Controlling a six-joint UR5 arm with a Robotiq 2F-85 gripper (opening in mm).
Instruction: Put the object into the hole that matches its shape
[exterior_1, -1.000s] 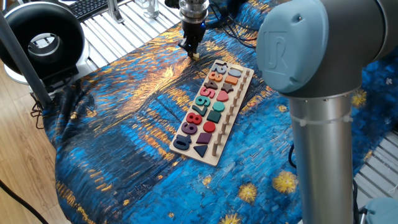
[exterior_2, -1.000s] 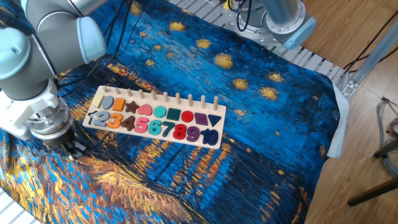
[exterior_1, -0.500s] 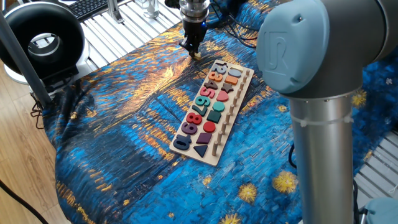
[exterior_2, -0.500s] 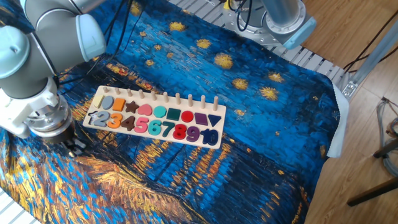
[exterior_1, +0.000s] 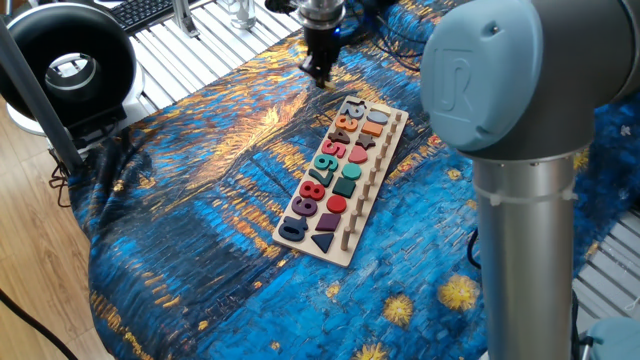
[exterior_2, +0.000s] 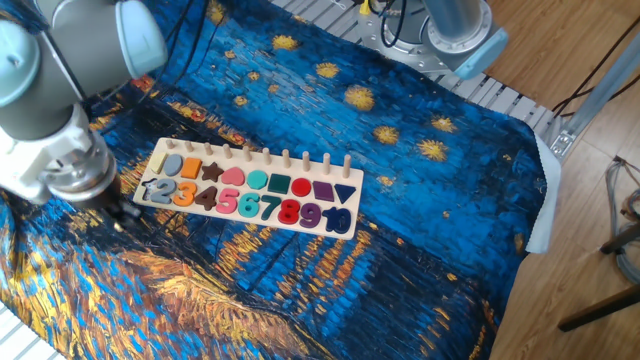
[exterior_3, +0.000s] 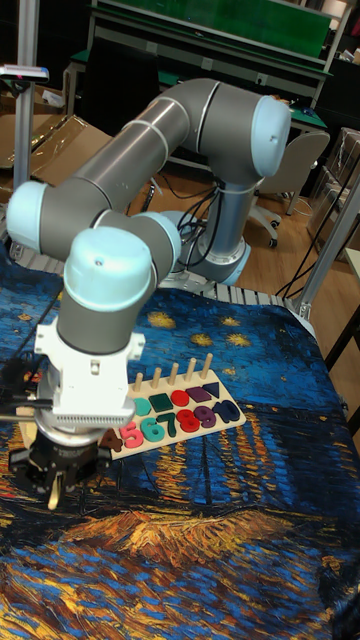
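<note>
The long pale wooden board (exterior_1: 362, 205) (exterior_2: 262, 166) (exterior_3: 213, 421) lies on the starry blue cloth with coloured numbers and shapes set in it. Its hole (exterior_1: 351, 103) (exterior_2: 148, 187) is a small dark recess at the end of the number column farthest from the 0. My gripper (exterior_1: 321, 79) (exterior_2: 116, 213) (exterior_3: 52, 489) hangs just above the cloth, a short way off that end of the board. It is shut on the object (exterior_3: 52, 491), a tiny cream-yellow piece that shows at the fingertips. In the other fixed view the object is too small to make out.
A black round device (exterior_1: 65, 60) and a keyboard (exterior_1: 148, 10) sit on the slatted metal table beyond the cloth. The arm's large grey and pale blue joint (exterior_1: 500, 90) fills the foreground on one side. The robot base (exterior_2: 455, 30) stands at the cloth's far edge.
The gripper with the object has shifted a short way toward the board's hole end and risen slightly. The board and its pieces have not moved.
</note>
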